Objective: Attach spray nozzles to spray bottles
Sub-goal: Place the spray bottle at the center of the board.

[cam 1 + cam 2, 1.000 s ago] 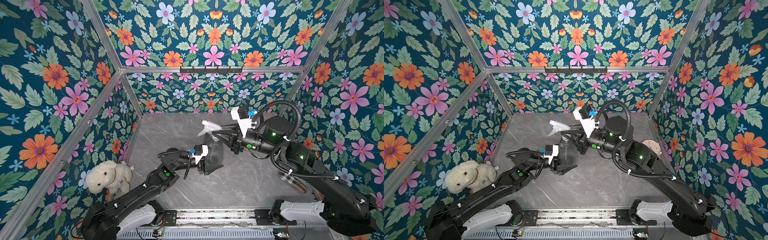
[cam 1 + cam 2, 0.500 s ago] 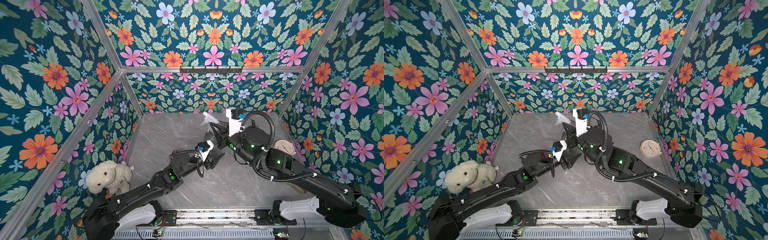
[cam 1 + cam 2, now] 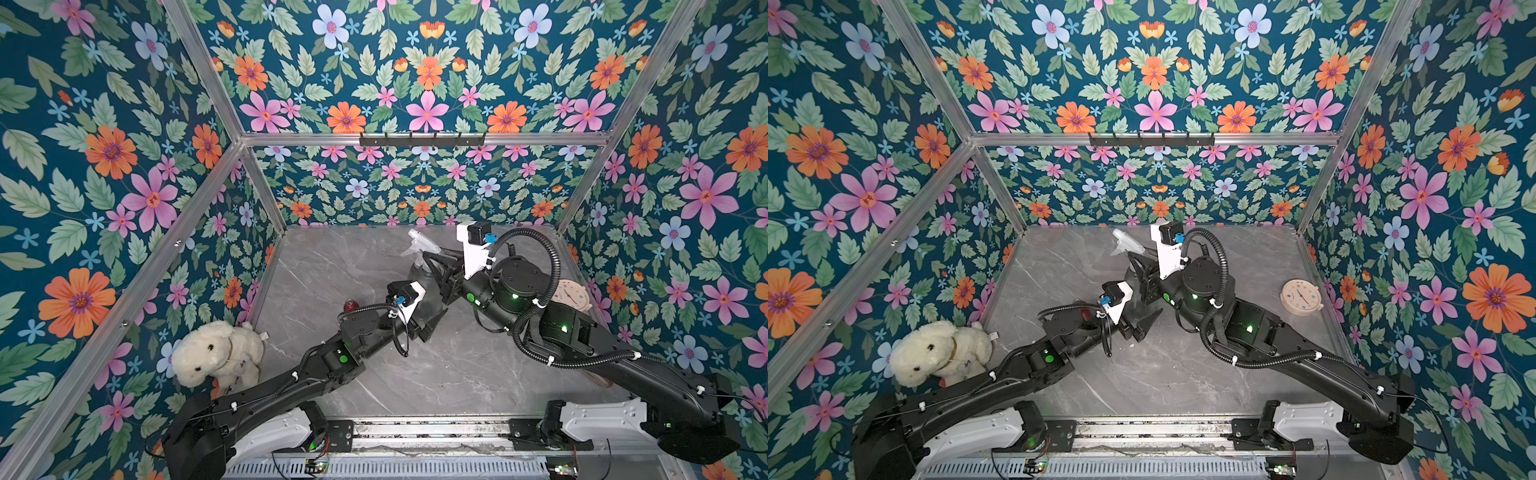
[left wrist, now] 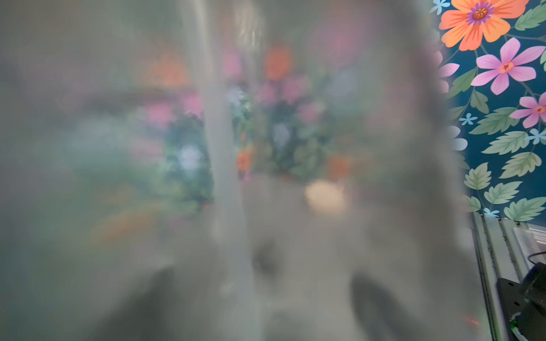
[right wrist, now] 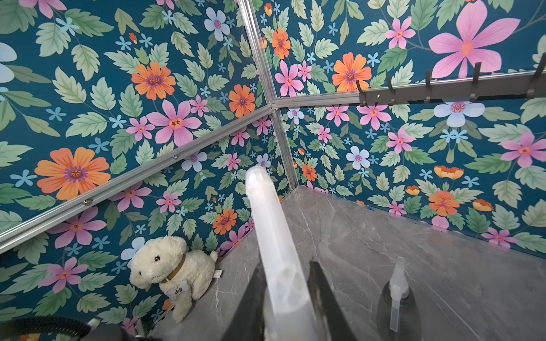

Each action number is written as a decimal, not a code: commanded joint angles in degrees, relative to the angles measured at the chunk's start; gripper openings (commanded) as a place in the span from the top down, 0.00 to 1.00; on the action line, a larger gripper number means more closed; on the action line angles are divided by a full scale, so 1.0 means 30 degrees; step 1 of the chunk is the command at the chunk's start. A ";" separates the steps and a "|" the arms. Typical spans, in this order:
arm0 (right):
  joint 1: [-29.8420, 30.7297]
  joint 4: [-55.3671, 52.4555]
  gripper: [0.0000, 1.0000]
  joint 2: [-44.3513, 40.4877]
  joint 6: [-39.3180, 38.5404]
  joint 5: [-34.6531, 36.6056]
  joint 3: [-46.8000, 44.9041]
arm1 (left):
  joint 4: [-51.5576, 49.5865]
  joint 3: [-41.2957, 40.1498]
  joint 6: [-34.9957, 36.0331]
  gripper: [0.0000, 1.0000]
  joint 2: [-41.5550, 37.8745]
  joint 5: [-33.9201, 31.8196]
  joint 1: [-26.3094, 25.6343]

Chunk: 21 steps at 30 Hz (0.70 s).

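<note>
One spray nozzle (image 5: 266, 212) sits clamped in right gripper (image 5: 288, 276).

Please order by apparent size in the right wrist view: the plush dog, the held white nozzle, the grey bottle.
1. translucent white plastic spray nozzle, though nearest the camera, so unsure.
2. cream plush dog.
3. smoky-grey cone-shaped plastic bottle.

Translucent whitish trigger nozzle (image 3: 422, 243), spout aimed approx 10 o'clock, sits atop smoky-grey cone bottle (image 3: 430, 305) near tabletop (image 3: 457, 374) centre, bit toward 12. Dip tube (image 4: 221, 147) runs down inside it. 2nd grey cone bottle (image 5: 399, 307) stands upright w/ own whitish nozzle (image 5: 397, 280) on, tube inside. Shiny red bottle (image 3: 351, 305) at 9 o'clock of 1st, mostly hidden.
</note>
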 commanded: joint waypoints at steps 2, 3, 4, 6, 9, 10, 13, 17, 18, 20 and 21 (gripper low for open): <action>-0.0181 -0.2571 1.00 -0.0309 0.0505 -0.1950 -0.0768 | 0.2915 -0.0057 -0.0455 0.00 -0.0212 -0.1209 0.0016; -0.0384 -0.2625 1.00 -0.0428 0.0567 -0.1811 -0.0955 | 0.2924 -0.0137 -0.0488 0.00 -0.0291 -0.1345 0.0016; -0.0710 -0.2604 1.00 -0.0632 0.0591 -0.1737 -0.1270 | 0.3054 -0.0268 -0.0548 0.00 -0.0374 -0.1504 0.0018; -0.1357 -0.2281 1.00 -0.1094 0.0752 -0.1652 -0.2078 | 0.3098 -0.0475 -0.0576 0.00 -0.0564 -0.1545 0.0016; -0.2127 -0.1879 1.00 -0.1646 0.0798 -0.1276 -0.3105 | 0.3055 -0.0781 -0.0460 0.00 -0.0771 -0.0779 0.0024; -0.2451 -0.1689 1.00 -0.1815 0.0817 -0.1289 -0.3452 | 0.3004 -0.0849 -0.0327 0.00 -0.0777 -0.0313 0.0019; -0.3493 -0.1308 1.00 -0.2315 0.0831 -0.1047 -0.4291 | 0.2646 -0.0763 -0.0423 0.00 -0.0568 -0.0048 0.0035; -0.4862 -0.0621 1.00 -0.2774 0.0241 -0.0655 -0.5210 | 0.2375 -0.1086 -0.0754 0.00 -0.0987 -0.0599 0.0031; -0.5368 -0.0415 1.00 -0.2755 0.0220 -0.0836 -0.5403 | 0.2353 -0.1231 -0.0811 0.00 -0.1244 -0.0634 0.0036; -0.6564 0.0996 1.00 -0.2567 0.0103 -0.1287 -0.6290 | 0.2187 -0.1547 -0.1029 0.00 -0.1915 -0.0786 0.0023; -0.7025 0.1921 1.00 -0.2380 -0.0078 -0.1352 -0.6755 | 0.2121 -0.1728 -0.1160 0.00 -0.2240 -0.0931 0.0028</action>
